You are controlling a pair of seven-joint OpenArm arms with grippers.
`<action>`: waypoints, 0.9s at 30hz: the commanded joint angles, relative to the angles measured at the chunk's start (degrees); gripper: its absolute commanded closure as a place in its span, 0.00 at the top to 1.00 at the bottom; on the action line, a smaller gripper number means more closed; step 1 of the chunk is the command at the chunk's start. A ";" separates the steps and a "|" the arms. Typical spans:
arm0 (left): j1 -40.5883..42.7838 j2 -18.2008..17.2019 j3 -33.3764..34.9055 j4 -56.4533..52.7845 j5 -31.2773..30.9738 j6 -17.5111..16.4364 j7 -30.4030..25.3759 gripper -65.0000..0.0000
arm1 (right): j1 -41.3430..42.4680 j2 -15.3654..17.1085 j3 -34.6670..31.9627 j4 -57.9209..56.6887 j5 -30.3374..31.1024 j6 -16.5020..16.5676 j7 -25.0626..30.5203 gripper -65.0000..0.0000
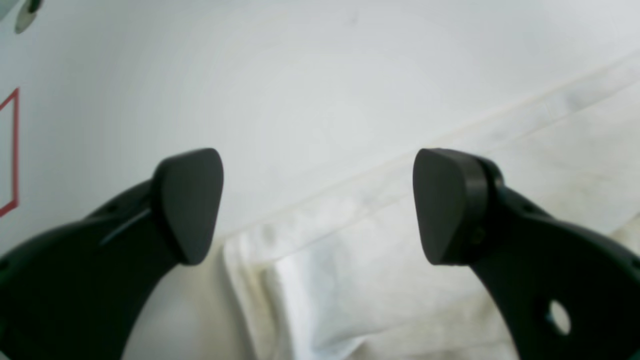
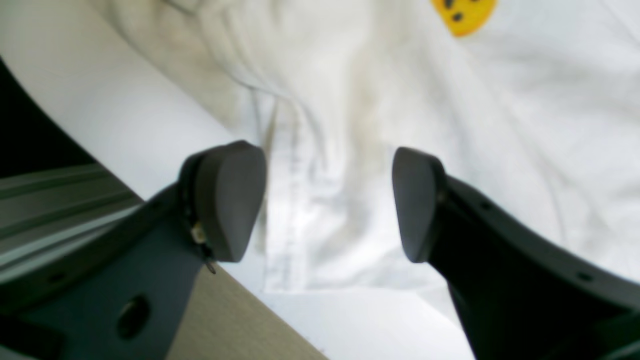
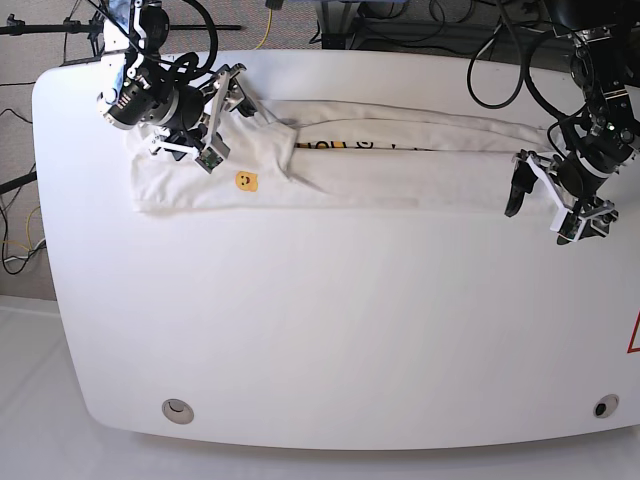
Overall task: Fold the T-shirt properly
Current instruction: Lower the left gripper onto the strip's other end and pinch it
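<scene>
The white T-shirt lies folded into a long strip across the far part of the table, with a strip of coloured print showing in a fold and a yellow smiley near its left end. My right gripper stands open over that left end. In the right wrist view its jaws are spread above a wrinkled sleeve hem, holding nothing, and the smiley lies beyond. My left gripper is open at the shirt's right end. Its jaws hang empty over the hemmed edge.
The white table has a round hole near its front left corner and another near the front right. A red mark sits at the right edge. Cables lie behind the table. The table's edge runs close to my right gripper.
</scene>
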 commanded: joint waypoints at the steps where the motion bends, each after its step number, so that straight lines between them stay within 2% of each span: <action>1: -0.83 -1.23 -1.54 0.89 -5.09 0.36 2.93 0.87 | 2.03 1.17 0.43 1.38 0.05 -0.08 0.93 0.65; 11: 0.00 -2.62 -7.94 -1.64 -25.93 0.36 20.69 0.90 | 2.45 1.23 0.71 0.76 0.72 0.04 1.60 0.65; 15: 1.19 -2.56 -6.97 -1.61 -24.09 0.36 18.68 0.91 | 2.21 0.80 0.84 1.05 1.18 0.08 1.68 0.65; 19: 3.32 -2.01 -5.78 -0.99 -20.50 0.36 13.57 0.90 | 1.81 0.00 1.60 1.49 2.02 0.08 2.06 0.65; 21: 5.42 1.09 -5.27 2.41 -17.26 0.36 9.50 0.72 | 0.65 -1.07 4.21 1.42 3.39 0.08 2.53 0.60; 23: 6.52 2.36 -5.03 3.89 -15.98 0.36 7.39 0.54 | 0.51 -1.58 4.83 1.17 3.81 0.08 2.98 0.52; 27: 7.93 4.45 -4.73 5.31 -14.48 0.36 4.87 0.07 | 0.28 -2.83 5.17 0.97 3.94 0.08 4.53 0.25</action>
